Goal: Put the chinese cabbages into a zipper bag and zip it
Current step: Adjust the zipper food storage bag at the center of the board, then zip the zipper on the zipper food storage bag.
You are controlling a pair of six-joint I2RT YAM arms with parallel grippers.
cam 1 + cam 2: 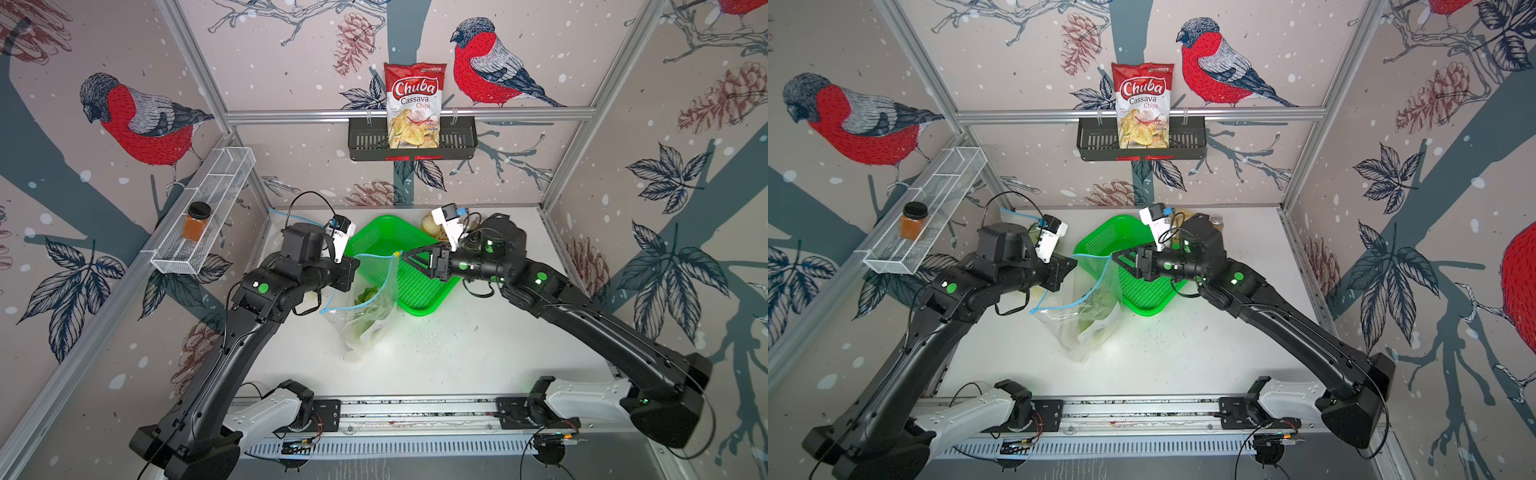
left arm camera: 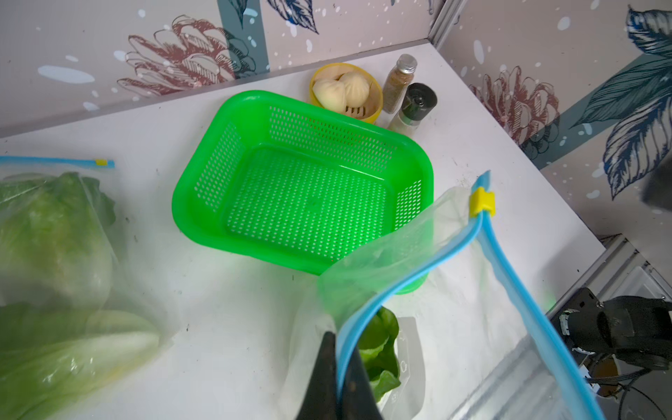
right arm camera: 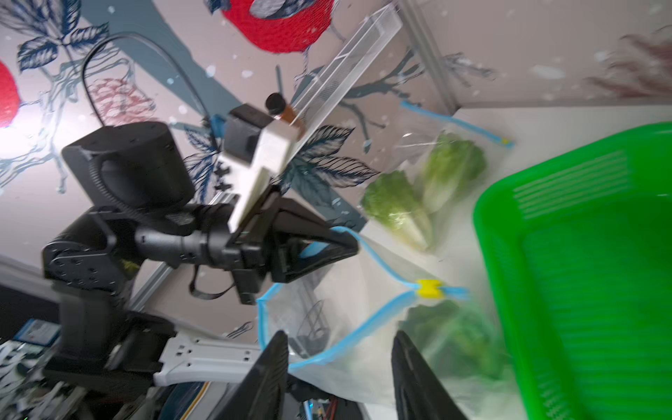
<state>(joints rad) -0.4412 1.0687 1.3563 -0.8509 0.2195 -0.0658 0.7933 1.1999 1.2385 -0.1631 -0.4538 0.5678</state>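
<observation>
**Fig. Both grippers at the zipper bag, near to far.**

- **L gripper** [image 2: 340,380]: you see it pinched shut on the bag's blue zip track. It holds one side of the mouth up off the table [image 1: 457,353].
- **R gripper** [image 3: 338,363]: jaws stand apart, nothing clamped. The blue rim runs across the gap betw. them; contact w/ either finger isn't clear. In both top views its tips sit just beside the yellow slider [image 1: 397,252], at one end of the mouth.
- **Zipper bag** [image 1: 365,328]: hangs betw. your two grippers w/ the mouth gaping. The track halves are apart from the slider back to the L tips, and the bottom rests on the table.
- **Chinese cabbage** [image 2: 380,349]: green leaves inside the bag, directly beneath the L tips. The head count is not readable.
- **Green basket** [image 2: 214,182]: just ahead of the L tips and under the R gripper, beside the bag.
- **Second zipper bag** [image 3: 454,124]: lies flat on the table outboard of the L gripper, on the side away from the R gripper. It holds two cabbage heads [image 3: 400,214].
- **Beyond the basket, past the R wrist:** yellow bowl [image 2: 376,109] w/ pale buns [image 2: 345,91], spice bottle [image 2: 398,87] and black-capped grinder [image 2: 416,105].
- **Farthest:** Chuba cassava chips bag [image 1: 413,106] in a black rack [image 1: 361,141] on the back wall. A wire shelf [image 1: 220,187] on the L-arm side wall carries an orange-filled jar [image 1: 196,224].
</observation>
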